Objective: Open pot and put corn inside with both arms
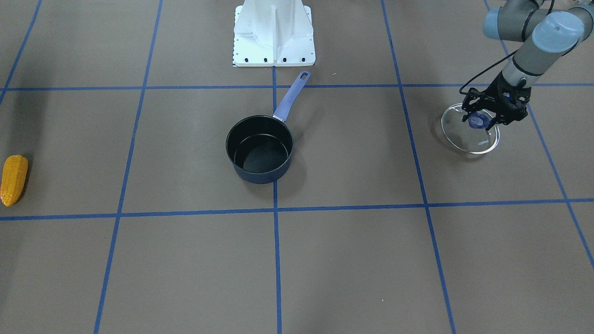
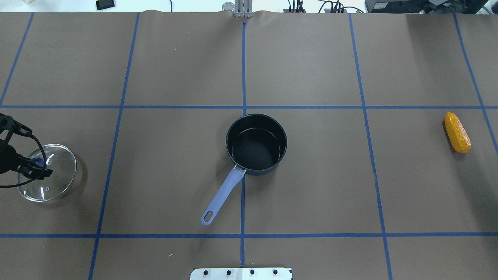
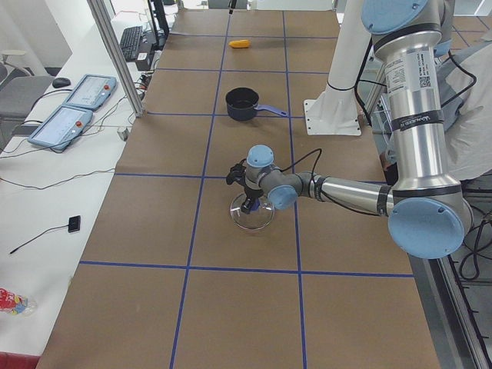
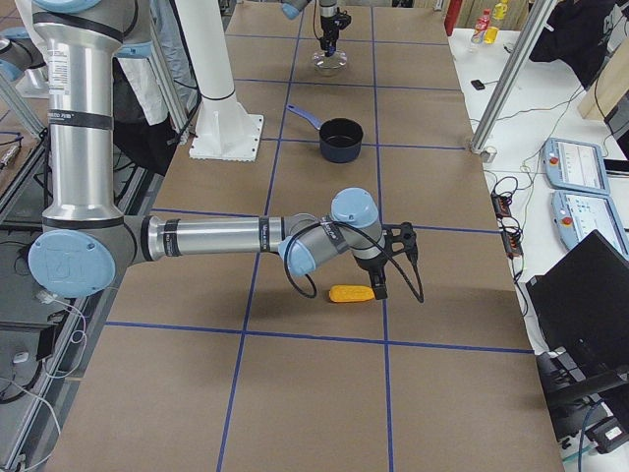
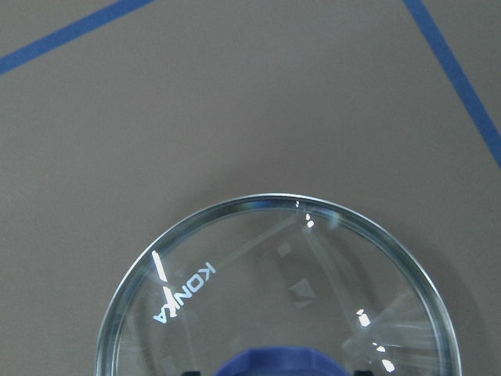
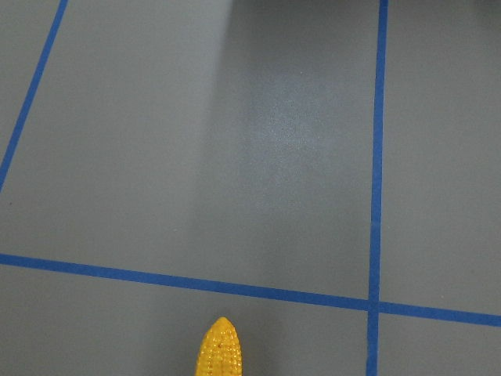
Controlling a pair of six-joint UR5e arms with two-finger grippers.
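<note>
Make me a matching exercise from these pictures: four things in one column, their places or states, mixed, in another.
1. pot
2. glass lid
3. corn
4. pot handle

A. far on the robot's right
B. points toward the robot's base
C. uncovered and empty, in the middle
D. far on the robot's left

Pairs: 1-C, 2-D, 3-A, 4-B
</note>
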